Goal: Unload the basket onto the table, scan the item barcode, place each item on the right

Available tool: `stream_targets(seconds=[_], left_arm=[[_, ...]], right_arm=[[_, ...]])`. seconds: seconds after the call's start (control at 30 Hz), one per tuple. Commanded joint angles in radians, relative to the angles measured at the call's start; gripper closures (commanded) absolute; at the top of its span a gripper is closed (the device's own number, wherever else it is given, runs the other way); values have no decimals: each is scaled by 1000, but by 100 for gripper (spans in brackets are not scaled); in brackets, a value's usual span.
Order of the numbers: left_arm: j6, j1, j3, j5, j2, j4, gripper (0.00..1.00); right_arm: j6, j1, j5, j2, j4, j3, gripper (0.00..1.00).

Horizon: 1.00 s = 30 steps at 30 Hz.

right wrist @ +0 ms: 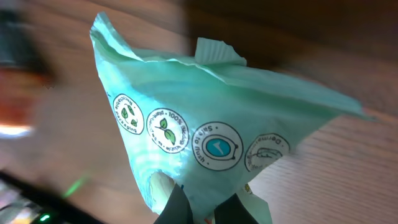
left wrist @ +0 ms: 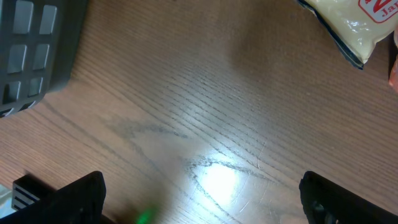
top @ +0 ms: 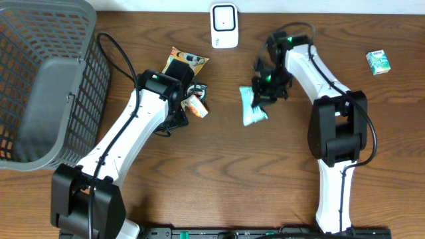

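I see my right hand [top: 267,89] clamped on one edge of the teal pouch [top: 253,109]. In the wrist view its fingers [right wrist: 180,208] pinch the pouch [right wrist: 205,124] together, with a row of round printed icons facing the camera. I cannot tell whether the pouch touches the bench [top: 219,172]. The pouch sits below and just right of the white scanner [top: 224,25], apart from it. My left hand [left wrist: 202,199] is spread wide over bare wood, holding nothing, near a yellow packet [left wrist: 348,25]. The grey basket [top: 40,86] stands far left.
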State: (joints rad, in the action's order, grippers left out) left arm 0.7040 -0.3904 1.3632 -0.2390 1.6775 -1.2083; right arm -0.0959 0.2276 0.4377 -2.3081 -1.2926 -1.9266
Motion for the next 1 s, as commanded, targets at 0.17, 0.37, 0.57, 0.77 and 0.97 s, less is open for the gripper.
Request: stream_targets(seconds=[0.17, 0.37, 0.57, 0.77, 0.97], left_arm=[[9, 3, -6, -16, -5, -6, 2], [8, 3, -6, -16, -5, -6, 2], [9, 3, -6, -16, -5, -6, 2], [9, 3, -6, -16, -5, -6, 2], [8, 3, -6, -16, -5, -6, 2]], right_arm=[[60, -5, 113, 136, 4, -156, 99], [53, 20, 11, 220, 32, -156, 99], [41, 48, -48, 208, 11, -130, 99], [-33, 71, -182, 175, 46, -27, 99], [-53, 71, -194, 175, 145, 126, 82]])
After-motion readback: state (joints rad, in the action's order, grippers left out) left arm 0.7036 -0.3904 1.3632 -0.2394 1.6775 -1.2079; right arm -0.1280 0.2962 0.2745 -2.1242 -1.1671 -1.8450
